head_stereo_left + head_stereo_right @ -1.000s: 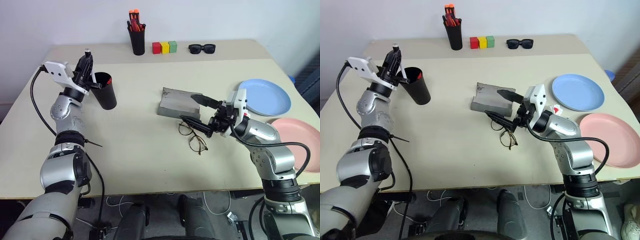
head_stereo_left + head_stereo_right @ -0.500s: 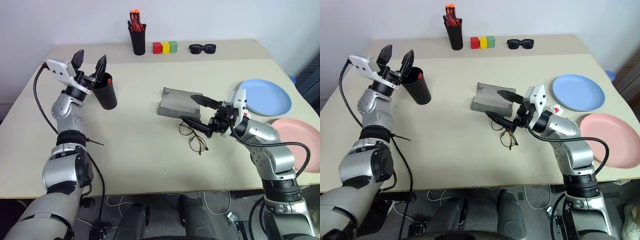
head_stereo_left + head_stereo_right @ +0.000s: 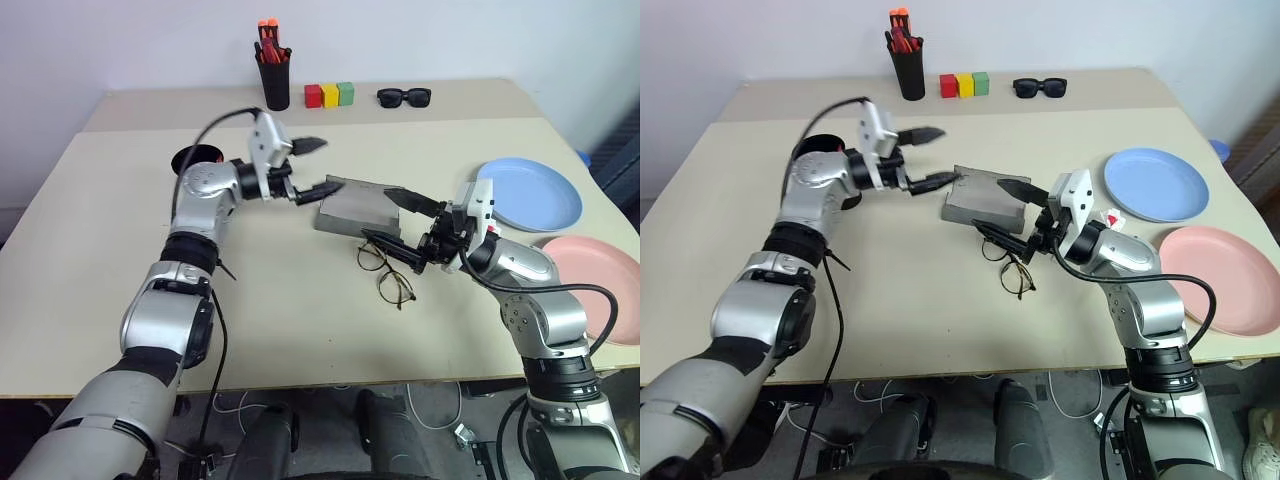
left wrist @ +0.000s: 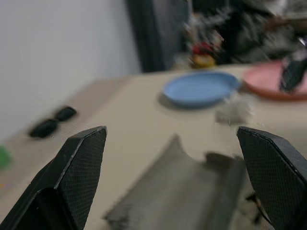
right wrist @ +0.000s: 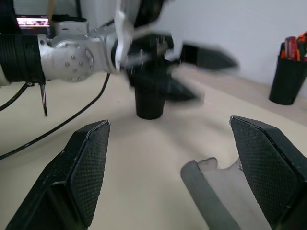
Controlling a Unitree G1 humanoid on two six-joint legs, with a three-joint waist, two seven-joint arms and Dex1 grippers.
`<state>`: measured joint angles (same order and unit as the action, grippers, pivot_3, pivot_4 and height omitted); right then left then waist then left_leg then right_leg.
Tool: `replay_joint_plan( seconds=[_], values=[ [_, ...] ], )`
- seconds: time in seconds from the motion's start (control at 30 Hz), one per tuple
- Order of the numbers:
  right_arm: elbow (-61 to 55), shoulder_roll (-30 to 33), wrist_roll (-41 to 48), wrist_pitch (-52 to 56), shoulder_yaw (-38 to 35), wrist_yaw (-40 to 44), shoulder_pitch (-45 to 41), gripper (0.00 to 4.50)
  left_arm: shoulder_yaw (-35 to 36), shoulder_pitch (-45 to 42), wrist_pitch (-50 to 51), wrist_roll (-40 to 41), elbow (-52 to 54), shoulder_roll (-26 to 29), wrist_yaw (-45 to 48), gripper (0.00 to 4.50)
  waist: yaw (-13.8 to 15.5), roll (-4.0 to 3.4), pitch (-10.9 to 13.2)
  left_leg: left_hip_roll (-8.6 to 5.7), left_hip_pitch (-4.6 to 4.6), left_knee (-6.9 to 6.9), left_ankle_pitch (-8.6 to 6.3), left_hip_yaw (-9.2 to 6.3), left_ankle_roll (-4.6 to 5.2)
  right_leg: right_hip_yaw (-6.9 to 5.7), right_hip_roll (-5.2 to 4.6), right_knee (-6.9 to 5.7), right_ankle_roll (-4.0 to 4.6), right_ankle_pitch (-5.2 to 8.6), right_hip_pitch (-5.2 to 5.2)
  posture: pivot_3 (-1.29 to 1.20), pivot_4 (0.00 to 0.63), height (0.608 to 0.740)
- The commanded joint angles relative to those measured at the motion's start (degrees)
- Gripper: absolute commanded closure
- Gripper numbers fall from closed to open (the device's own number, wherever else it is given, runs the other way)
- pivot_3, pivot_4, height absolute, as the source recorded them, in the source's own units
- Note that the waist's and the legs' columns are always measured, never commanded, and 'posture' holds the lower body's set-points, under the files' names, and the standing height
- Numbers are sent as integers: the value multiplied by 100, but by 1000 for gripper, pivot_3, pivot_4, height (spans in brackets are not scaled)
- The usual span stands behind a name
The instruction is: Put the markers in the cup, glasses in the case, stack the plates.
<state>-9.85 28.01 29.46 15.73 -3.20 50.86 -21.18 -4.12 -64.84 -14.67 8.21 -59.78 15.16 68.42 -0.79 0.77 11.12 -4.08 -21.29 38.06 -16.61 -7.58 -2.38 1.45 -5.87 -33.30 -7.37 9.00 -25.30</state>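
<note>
Your left gripper (image 3: pixel 314 166) stood wide apart and empty, held above the table (image 3: pixel 270 300) and pointing toward the grey case (image 3: pixel 357 207), its lower finger just beside the case's near corner. Behind that arm, the black cup (image 3: pixel 192 160) stood upright near the table's left side; you could not tell from these views what was inside it.

Your right gripper (image 3: pixel 393 222) was also spread wide with nothing between its fingers. It hung at the front edge of the case, with the upper finger over the case and the lower one just above the glasses (image 3: pixel 386 273). The glasses lay on the table right in front of the case, one lens nearer the case and the other toward the table's front edge.

You had the blue plate (image 3: pixel 535 195) and the pink plate (image 3: pixel 598 285) lying side by side at the right edge, not stacked, the blue one farther back. Along the far edge stood a pen holder (image 3: pixel 273 72), three coloured blocks (image 3: pixel 330 95) and black sunglasses (image 3: pixel 404 97).
</note>
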Motion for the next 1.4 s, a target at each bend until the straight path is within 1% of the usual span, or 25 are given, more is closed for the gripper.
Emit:
replay_joint_plan(
  seconds=[0.03,0.1,0.23,0.33,0.43,0.5,0.53,0.57,0.6,0.67,0.73,0.77,0.8,0.83,0.97,1.07,1.13,1.27,1.4],
  values=[
    [-306,-12,3,-138,-126,-120,92,402,-329,-392,-251,-529,-531,-92,82,57,-8,0,0,0,0,0,0,1,0,0,0,1,0,0,0,0,150,740],
    [-397,-7,9,-140,-156,-200,180,402,-349,-542,14,-601,-840,-229,169,57,-6,0,0,0,0,0,-1,1,2,0,0,0,0,0,-1,0,150,740],
    [-556,17,1,-134,-183,-341,319,402,-496,-655,148,-899,-1178,-371,395,57,-8,0,0,0,-1,0,-1,1,3,0,0,0,-1,0,0,0,150,740],
    [-648,40,10,-122,-206,-411,402,402,-469,-722,299,-1027,-1335,-500,236,57,-3,0,0,0,-1,1,-1,1,3,0,0,0,-1,0,0,0,150,740],
    [-708,53,7,-119,-213,-464,458,402,-681,-690,330,-1379,-1460,-529,73,57,-1,0,0,-1,-1,2,-1,1,3,0,0,0,-1,0,0,0,150,740],
    [-751,58,6,-111,-209,-500,485,402,-688,-678,382,-1476,-1499,-566,-31,57,-3,0,0,0,0,2,-1,1,3,0,0,-1,-1,0,0,0,150,740],
    [-774,61,9,-107,-210,-516,500,402,-672,-680,414,-1512,-1508,-590,-117,568,-4,0,0,0,0,2,-1,1,3,0,0,-1,-1,0,0,0,150,740],
    [-795,66,13,-102,-211,-527,516,402,-670,-680,448,-1561,-1516,-605,-200,865,-2,0,0,0,0,2,-1,1,3,0,0,-1,-1,0,0,0,150,740],
    [-806,69,14,-102,-209,-535,524,402,-697,-672,460,-1636,-1523,-607,-286,1267,0,0,0,0,0,2,-1,1,3,0,0,-1,-1,0,0,0,150,740],
    [-828,74,22,-93,-205,-549,536,402,-766,-644,444,-1814,-1541,-589,-504,2274,-2,0,0,0,1,2,-1,1,3,0,0,-2,-1,0,0,0,150,740],
    [-845,79,27,-83,-197,-554,542,402,-764,-634,461,-1895,-1556,-581,-610,3431,-2,0,0,0,1,2,-1,1,3,0,0,-1,-1,0,0,0,150,740],
    [-841,82,24,-84,-194,-552,541,402,-742,-641,499,-1899,-1561,-580,-642,3823,-1,0,0,0,1,2,-1,1,3,0,0,-1,-1,0,0,0,150,740],
    [-835,86,22,-84,-193,-547,542,402,-717,-650,548,-1895,-1566,-578,-664,4371,-1,0,0,0,0,2,-1,1,3,0,0,-1,-1,0,0,0,150,740],
    [-828,88,24,-85,-192,-543,540,402,-707,-659,586,-1905,-1570,-569,-661,4446,-1,0,0,0,0,2,-1,1,3,0,0,-2,-1,0,0,0,150,740],
    [-737,89,-2,-109,-162,-508,471,402,-828,-670,853,-2083,-1572,-416,-485,4446,-5,0,0,0,2,2,-2,1,4,0,0,-2,-1,1,3,0,150,740],
    [-709,64,-12,-122,-121,-492,433,402,-702,-700,907,-1955,-1499,-357,-260,4446,-25,0,0,0,4,2,-2,1,4,0,0,-2,-1,1,3,0,150,740],
    [-691,55,-18,-126,-110,-483,416,402,-668,-727,946,-1889,-1427,-259,75,4446,-30,0,0,0,5,2,-2,1,4,0,0,-4,-1,1,3,0,150,740],
    [-663,45,-28,-138,-93,-461,402,402,-827,-690,869,-1986,-1216,262,831,4446,-38,0,0,1,4,2,-2,1,4,0,0,-5,-1,1,2,0,150,740],
    [-590,33,-53,-170,-72,-414,352,402,-881,-547,679,-1906,-912,773,1728,4446,-33,0,0,1,3,2,-2,1,4,0,0,-9,-1,1,0,0,150,740]
  ],
)
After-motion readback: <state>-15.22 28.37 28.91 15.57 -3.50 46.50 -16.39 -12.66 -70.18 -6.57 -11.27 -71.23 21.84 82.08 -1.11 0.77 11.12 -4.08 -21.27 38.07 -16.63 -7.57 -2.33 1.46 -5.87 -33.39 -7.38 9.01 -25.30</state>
